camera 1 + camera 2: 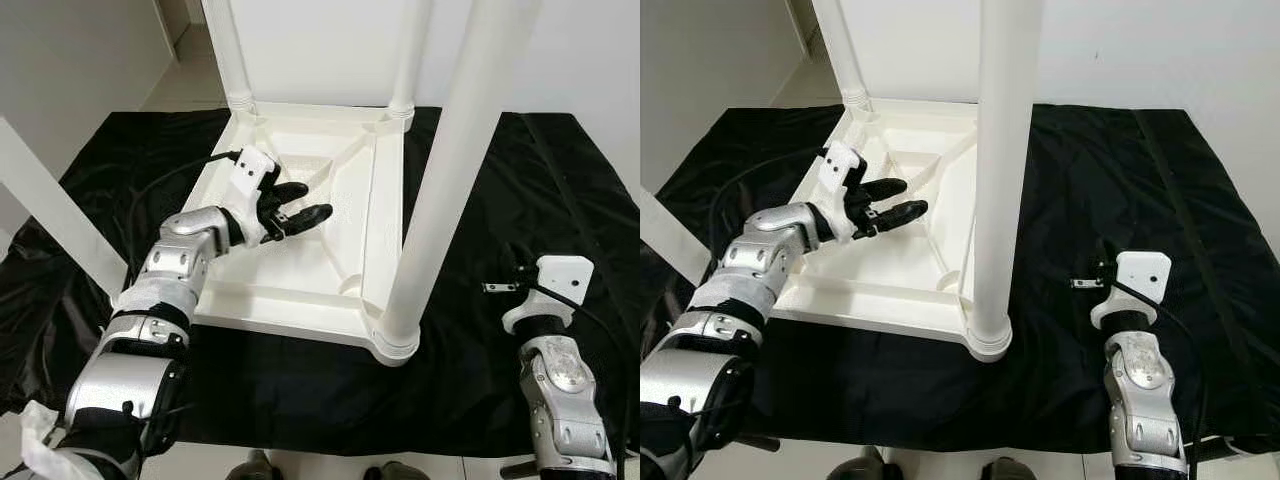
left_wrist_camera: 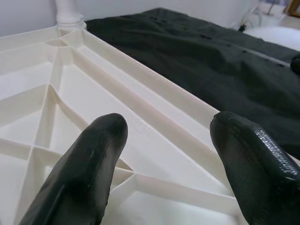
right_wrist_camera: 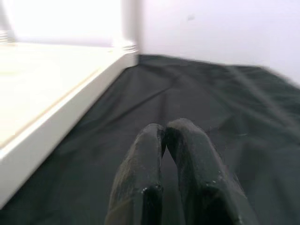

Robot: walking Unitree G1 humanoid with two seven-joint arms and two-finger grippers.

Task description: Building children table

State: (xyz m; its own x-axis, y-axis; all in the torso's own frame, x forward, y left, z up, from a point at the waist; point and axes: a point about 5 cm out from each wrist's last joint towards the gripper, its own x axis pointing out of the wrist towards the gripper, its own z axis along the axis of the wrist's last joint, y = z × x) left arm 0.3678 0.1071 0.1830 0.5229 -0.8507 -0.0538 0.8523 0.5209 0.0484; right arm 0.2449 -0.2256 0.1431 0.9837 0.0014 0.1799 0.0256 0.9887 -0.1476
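A black cloth [image 1: 470, 360] is spread over a table, creased and glossy, with a white wall [image 1: 1140, 50] behind it at twelve o'clock and pale floor tiles [image 1: 190, 75] showing at eleven o'clock. On the cloth, at the middle of the head views, lies a white plastic table [image 1: 300, 290] turned upside down, its underside ribbed with diagonal braces. Four round white legs stand up from its corners: one at five o'clock [image 1: 440, 190], tall and near the camera, and two [image 1: 228, 50] at the far edge. The fourth leg [image 1: 50, 210] slants at nine o'clock. The left gripper [image 1: 297, 203] hovers above the underside, fingers [image 2: 89, 164] spread wide, holding nothing. The right gripper [image 3: 171, 136] rests low over the cloth at four o'clock, fingers pressed together, empty.
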